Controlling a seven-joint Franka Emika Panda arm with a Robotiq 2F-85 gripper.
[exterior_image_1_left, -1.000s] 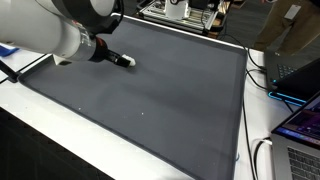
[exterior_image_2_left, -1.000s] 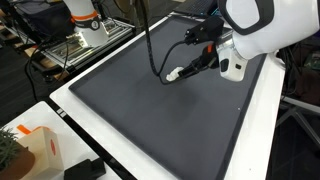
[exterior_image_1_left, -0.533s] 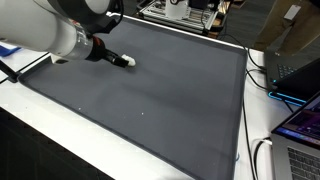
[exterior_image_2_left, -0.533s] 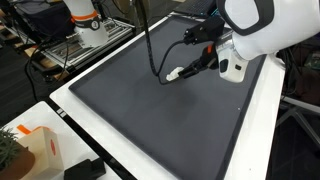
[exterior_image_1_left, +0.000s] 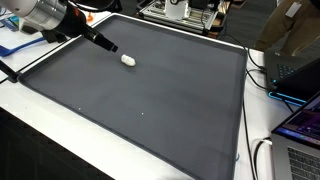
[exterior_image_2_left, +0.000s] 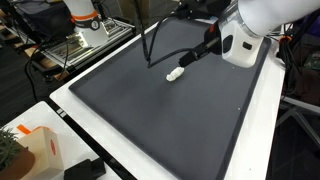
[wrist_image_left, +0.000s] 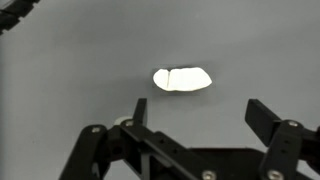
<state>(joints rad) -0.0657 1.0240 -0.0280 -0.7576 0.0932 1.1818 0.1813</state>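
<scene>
Lifted away from small white oblong lump (wrist_image_left: 181, 79), which lies alone on dark grey counter mat (exterior_image_1_left: 160, 105); jaws spread wide, holding nothing.

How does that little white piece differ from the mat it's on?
Colour: the white piece is bright white; the mat is dark grey. Size: the white piece is tiny; the mat covers most of the table. Shape: the white piece is a rounded oblong with a faint seam across it; the mat is a flat rectangle. Both lie flat.
</scene>
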